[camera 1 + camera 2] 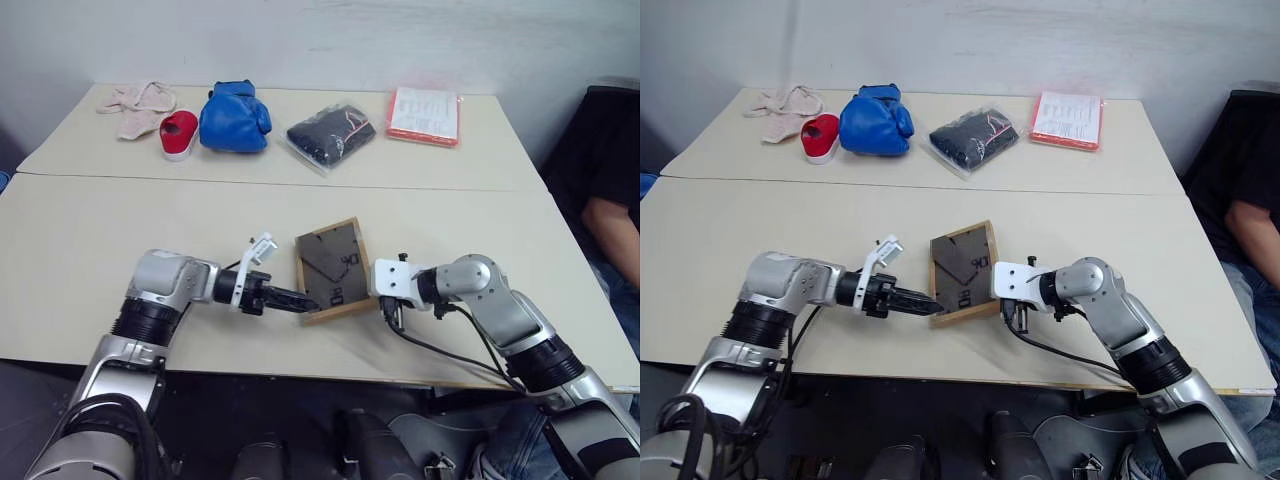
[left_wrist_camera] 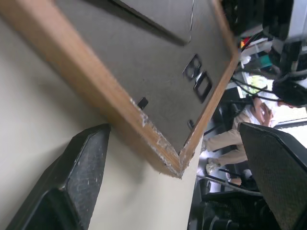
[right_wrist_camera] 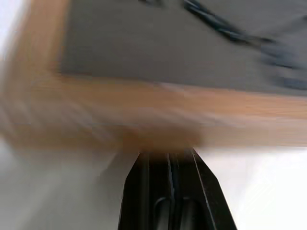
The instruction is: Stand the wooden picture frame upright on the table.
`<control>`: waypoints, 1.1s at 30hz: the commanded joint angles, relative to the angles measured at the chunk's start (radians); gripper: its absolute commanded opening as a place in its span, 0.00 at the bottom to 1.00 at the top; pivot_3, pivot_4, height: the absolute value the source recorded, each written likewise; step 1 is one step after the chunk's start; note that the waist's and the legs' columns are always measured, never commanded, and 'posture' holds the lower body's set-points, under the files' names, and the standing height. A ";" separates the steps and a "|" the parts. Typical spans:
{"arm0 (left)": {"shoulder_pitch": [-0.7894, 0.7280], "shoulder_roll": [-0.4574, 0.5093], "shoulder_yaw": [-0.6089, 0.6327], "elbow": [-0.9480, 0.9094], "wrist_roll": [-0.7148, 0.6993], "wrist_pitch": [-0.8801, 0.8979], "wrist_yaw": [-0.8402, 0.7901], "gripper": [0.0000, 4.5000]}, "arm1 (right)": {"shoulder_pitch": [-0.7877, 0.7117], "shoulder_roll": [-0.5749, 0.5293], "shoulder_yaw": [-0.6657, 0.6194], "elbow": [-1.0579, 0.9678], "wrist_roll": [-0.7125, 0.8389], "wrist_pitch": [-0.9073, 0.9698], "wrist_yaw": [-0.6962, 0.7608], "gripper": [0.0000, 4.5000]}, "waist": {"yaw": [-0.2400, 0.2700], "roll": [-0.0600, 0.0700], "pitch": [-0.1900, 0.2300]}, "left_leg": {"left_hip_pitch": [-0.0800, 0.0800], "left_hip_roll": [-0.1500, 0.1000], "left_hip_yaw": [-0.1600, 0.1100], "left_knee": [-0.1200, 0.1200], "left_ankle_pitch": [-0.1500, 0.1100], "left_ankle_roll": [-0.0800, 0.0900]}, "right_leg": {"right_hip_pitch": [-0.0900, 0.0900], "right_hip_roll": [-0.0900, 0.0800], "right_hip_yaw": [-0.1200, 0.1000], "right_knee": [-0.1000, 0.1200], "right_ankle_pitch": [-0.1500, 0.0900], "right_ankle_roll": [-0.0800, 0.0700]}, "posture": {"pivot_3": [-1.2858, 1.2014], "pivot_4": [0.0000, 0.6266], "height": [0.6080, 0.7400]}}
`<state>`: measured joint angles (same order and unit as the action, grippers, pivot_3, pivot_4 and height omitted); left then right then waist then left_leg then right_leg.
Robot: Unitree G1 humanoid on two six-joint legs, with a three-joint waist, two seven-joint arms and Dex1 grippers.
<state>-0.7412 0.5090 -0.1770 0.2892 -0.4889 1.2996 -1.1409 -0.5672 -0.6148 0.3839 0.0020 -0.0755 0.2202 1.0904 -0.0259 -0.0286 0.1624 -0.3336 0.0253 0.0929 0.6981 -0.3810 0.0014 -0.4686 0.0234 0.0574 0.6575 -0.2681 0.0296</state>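
My L gripper (image 2: 172,158), jaws spread wide and holding nothing, straddles the near corner of the small light-wood picture frame (image 1: 331,268), dark grey back up, on the cream table (image 1: 90,260). R gripper (image 3: 170,158), clenched empty, noses its opposite edge. Frame between both arms.

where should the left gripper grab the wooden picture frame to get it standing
Best bet is the light wood border at the near corner of the wooden picture frame, coming in from the robot's left. The frame lies back panel up on the table, and the left gripper is open with that corner between its fingers, so the rim is the only thin graspable edge.
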 commanded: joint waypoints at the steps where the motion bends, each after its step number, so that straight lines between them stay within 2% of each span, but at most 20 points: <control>1: -0.001 -0.022 -0.021 0.027 -0.017 0.036 0.027 1.00 | -0.005 -0.003 -0.015 -0.029 0.001 -0.007 -0.005 0.00 | -0.003 0.000 0.000 | 0.000 0.000 0.000 0.000 0.000 -0.001 | 0.000 0.000 0.000 0.000 0.000 0.000 | 0.52 0.24 1.00; 10: 0.015 0.114 -0.013 0.015 -0.015 0.007 0.005 1.00 | -0.006 -0.089 -0.036 -0.034 0.008 -0.025 0.058 0.00 | -0.022 0.000 0.000 | 0.001 0.001 0.000 0.000 0.000 -0.001 | 0.000 0.001 0.000 0.001 0.000 0.000 | 0.52 0.24 1.00; 14: 0.016 0.137 -0.012 0.015 -0.025 0.006 0.000 1.00 | -0.017 -0.116 -0.035 -0.016 0.008 -0.050 0.081 0.00 | -0.032 0.000 0.000 | 0.001 0.001 0.000 0.000 0.000 -0.001 | 0.000 0.001 0.000 0.002 0.000 0.000 | 0.52 0.24 1.00; 25: -0.030 0.032 -0.065 0.058 -0.007 -0.006 0.045 1.00 | -0.080 -0.035 0.009 0.038 -0.037 -0.072 0.070 0.00 | -0.013 0.000 0.000 | 0.001 0.001 0.000 0.000 0.000 -0.001 | 0.000 0.001 0.000 0.001 0.000 0.000 | 0.52 0.24 1.00; 32: -0.077 -0.021 -0.011 0.109 -0.014 -0.012 0.071 1.00 | -0.071 -0.032 0.006 0.032 -0.053 -0.079 0.078 0.00 | -0.002 0.000 0.000 | 0.000 0.000 0.000 0.001 0.000 -0.001 | 0.000 0.000 0.000 0.000 0.000 0.000 | 0.52 0.24 1.00; 33: -0.082 -0.021 -0.004 0.118 -0.016 -0.014 0.070 0.95 | -0.069 -0.032 0.005 0.031 -0.053 -0.079 0.078 0.00 | -0.003 0.000 0.000 | 0.000 0.000 0.000 0.001 0.000 -0.001 | 0.000 0.000 0.000 0.000 0.000 0.000 | 0.52 0.24 1.00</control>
<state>-0.8145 0.4914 -0.1885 0.3850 -0.5092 1.2968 -1.0917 -0.6235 -0.6495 0.3909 0.0545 -0.1284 0.1536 1.1662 -0.0287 -0.0288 0.1626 -0.3337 0.0256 0.0926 0.6988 -0.3810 0.0001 -0.4687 0.0232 0.0569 0.6575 -0.2683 0.0296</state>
